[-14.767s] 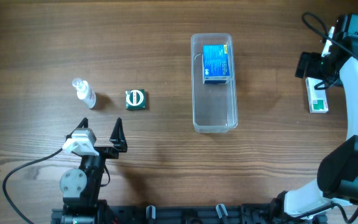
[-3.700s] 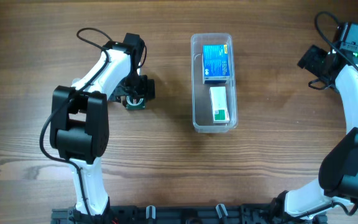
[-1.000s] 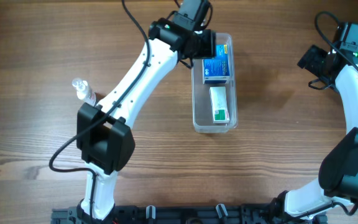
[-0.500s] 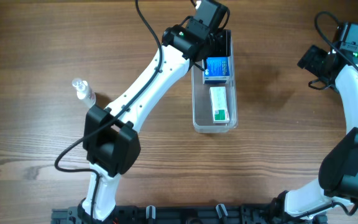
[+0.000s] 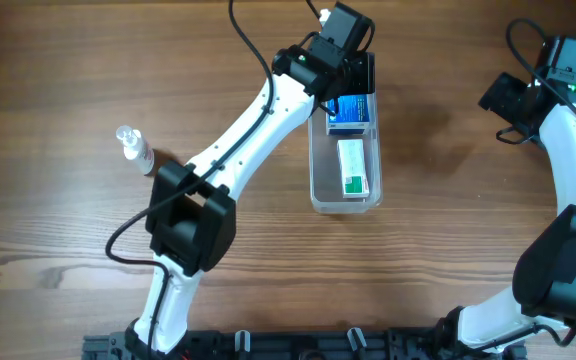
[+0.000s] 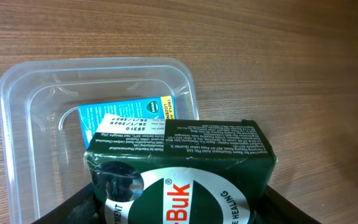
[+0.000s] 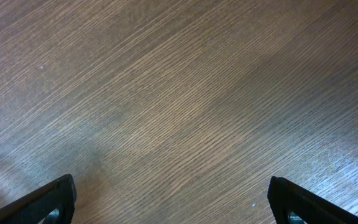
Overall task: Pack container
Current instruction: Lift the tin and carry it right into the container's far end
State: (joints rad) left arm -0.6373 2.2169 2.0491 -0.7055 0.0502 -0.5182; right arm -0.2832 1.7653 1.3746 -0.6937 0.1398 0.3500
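**While the left arm holds a green box over the bin, the right hangs wide open**

Seen from overhead, the container (image 5: 346, 204), a long clear plastic bin, lies on the wooden table (image 5: 68, 250) right of centre, its length running near to far. Inside it a blue box (image 5: 351, 110) sits toward the far end, and a white-and-green box (image 5: 353, 168) lies just nearer. Their print is too small to read from this height. The left gripper (image 5: 354, 74) reaches over the bin's far end and hides what it carries. A small clear spray bottle (image 5: 135, 148) lies well apart on the left. The right gripper (image 5: 501, 102) is off at the far right, away from the bin.

Where the left wrist camera looks down, a dark green box (image 6: 179, 168) fills the lower frame, clamped between the two black fingers (image 6: 73, 208). Its silver oval label shows "-Buk" in large red letters, with "HEALING" curving beside it. A panel of fine white print runs along its upper face, too fine to read. Beyond it the blue box shows in the rounded end of the bin, with a white panel of upside-down small print. Whether the green box touches the blue one cannot be told.

As the right wrist camera shows it, both black fingertips (image 7: 55, 198) stand spread to the frame's corners over bare wood grain, grasping nothing.
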